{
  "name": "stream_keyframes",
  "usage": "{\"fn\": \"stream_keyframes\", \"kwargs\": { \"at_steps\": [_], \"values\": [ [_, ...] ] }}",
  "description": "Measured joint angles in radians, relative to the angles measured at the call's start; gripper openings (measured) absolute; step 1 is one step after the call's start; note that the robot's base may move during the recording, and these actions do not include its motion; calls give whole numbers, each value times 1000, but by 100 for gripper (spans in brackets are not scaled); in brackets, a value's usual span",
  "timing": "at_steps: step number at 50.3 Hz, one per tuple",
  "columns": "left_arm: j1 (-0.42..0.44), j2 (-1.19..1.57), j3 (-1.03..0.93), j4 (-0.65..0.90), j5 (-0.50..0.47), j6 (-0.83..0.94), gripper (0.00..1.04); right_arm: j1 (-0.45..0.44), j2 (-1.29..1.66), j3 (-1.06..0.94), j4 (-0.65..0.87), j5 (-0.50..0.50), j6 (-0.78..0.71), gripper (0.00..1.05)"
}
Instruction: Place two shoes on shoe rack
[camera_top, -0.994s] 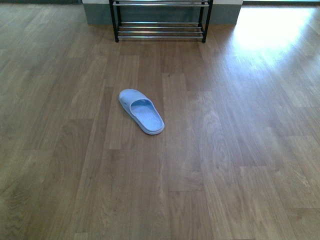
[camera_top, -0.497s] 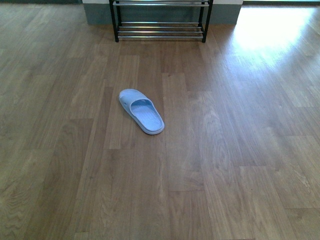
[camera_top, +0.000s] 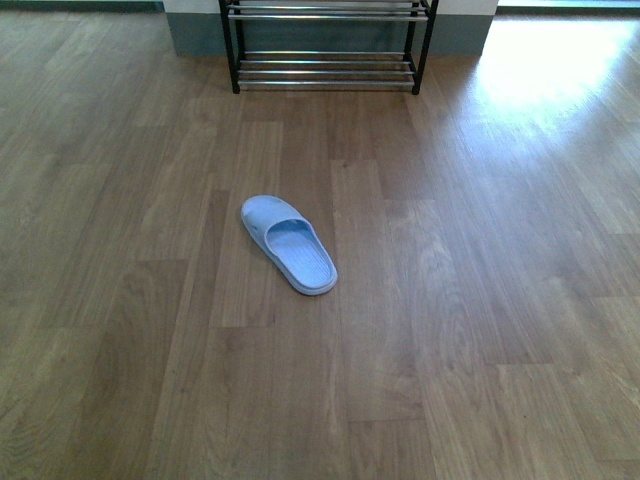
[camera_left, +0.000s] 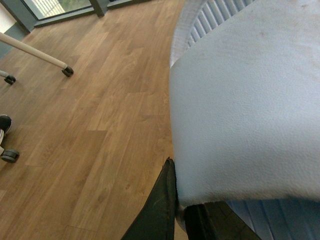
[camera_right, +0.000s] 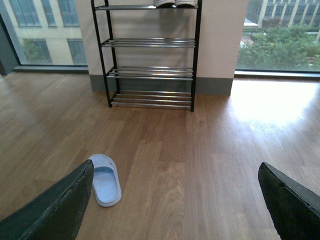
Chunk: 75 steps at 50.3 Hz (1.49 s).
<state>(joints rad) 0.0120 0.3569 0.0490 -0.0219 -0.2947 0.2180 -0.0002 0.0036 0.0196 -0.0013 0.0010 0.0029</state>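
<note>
One shoe, a light blue slipper, lies on the wooden floor, toe toward the rack; the right wrist view shows it too. Another light blue slipper fills the left wrist view, with my left gripper shut on its edge above the floor. My right gripper hangs open over bare floor, right of the lying slipper. The shoe rack stands against the far wall; only its low shelves show in the front view. White soles rest on its top shelf. Neither arm shows in the front view.
Large windows flank the white wall behind the rack. A bright sunlit patch lies on the floor at the right. In the left wrist view a white leg with a castor and another wheel stand on the floor.
In the front view the lying slipper and the rack now sit lower and look slightly larger, so the view has moved toward them. The slipper keeps its place on the floor.
</note>
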Motion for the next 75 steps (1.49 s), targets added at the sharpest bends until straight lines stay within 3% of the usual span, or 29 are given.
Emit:
{"fn": "stream_keyframes", "kwargs": {
  "at_steps": [75],
  "values": [
    [-1, -3, 0, -2, 1, 2, 2, 0, 0, 0, 0, 1, 0, 95]
  ]
}}
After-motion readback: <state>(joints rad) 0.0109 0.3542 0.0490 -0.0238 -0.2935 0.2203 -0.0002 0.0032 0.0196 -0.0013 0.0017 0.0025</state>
